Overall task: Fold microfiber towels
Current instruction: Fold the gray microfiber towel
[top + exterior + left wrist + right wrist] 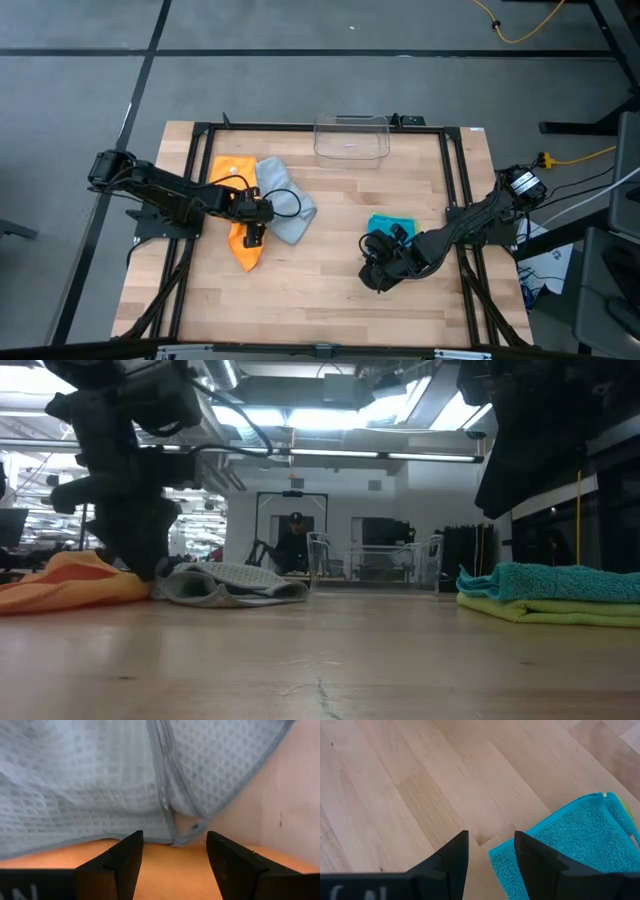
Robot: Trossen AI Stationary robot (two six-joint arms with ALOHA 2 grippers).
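We are hovering the left gripper (254,236), jaws wide and empty, over the orange towel (237,250) — grey towel (290,212) lying just ahead.

Orange towel (243,250), plain. Light grey towel (285,205), fine waffle-grid weave with a stitched hem. Teal blue towel (575,845), looped terry pile, lying on a lime green towel (540,612). Table (320,290), pale wood planks. Bin (351,140), clear plastic. Both arms, black.
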